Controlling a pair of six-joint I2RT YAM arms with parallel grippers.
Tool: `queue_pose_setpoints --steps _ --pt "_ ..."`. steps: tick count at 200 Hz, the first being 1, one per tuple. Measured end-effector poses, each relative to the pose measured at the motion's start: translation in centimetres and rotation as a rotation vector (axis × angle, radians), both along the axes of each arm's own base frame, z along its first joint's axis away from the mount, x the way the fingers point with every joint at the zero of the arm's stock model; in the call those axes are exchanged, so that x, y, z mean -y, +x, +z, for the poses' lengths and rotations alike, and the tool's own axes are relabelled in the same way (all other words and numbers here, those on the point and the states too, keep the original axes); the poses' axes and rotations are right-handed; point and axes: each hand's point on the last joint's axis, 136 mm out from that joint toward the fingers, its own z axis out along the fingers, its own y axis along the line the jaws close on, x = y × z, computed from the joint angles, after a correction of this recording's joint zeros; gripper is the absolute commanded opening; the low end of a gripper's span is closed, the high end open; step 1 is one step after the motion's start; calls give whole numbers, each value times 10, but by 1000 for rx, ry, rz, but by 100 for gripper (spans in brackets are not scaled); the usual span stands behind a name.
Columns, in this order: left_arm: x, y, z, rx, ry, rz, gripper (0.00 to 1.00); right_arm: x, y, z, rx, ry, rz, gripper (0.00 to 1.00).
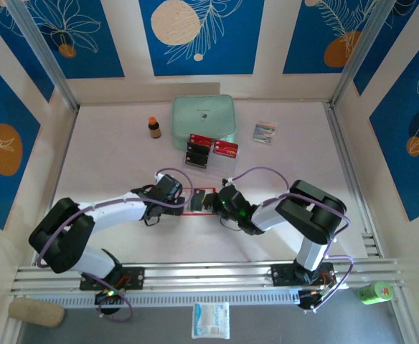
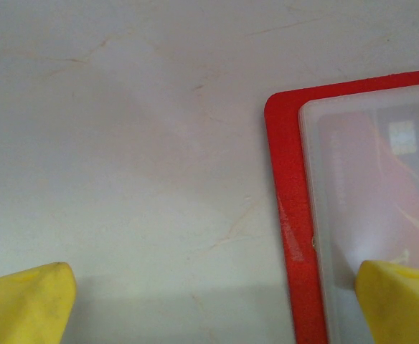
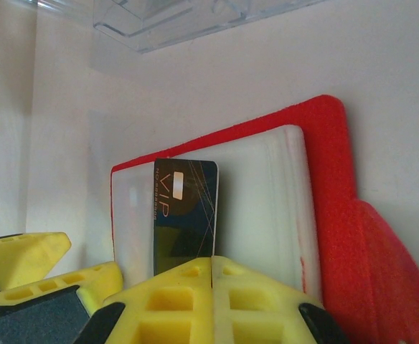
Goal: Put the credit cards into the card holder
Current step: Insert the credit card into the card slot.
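Currently inserting: right tool [image 3: 213,269], grasping a dark card [image 3: 184,215], at the card holder [image 3: 335,179]; left tool [image 2: 213,301] released, 9 o'clock. Next, slide it in.

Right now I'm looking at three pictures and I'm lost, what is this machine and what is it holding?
These are two robot arms bolted to a table. One picture looks down from above; the other two come from cameras on each wrist, so the yellow blocks are pincer fingers. The right pincer is shut on a dark card, at the open red card holder. The left pincer is open at its corner, holding nothing. Farther back lie red cards, a mint-green case, a small brown bottle and a striped packet.
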Motion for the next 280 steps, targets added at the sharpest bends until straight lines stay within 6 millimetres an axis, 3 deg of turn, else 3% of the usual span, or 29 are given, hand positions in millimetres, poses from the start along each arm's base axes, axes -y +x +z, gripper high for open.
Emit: queue_pose_setpoints --steps 171,231,280 --pt "0 0 0 0 0 0 100 4 -3 -1 -26 11 39 0" --pt "0 0 0 0 0 0 100 -6 1 0 -54 11 82 0" --pt "-2 1 0 3 7 5 100 -26 9 0 -70 9 129 0"
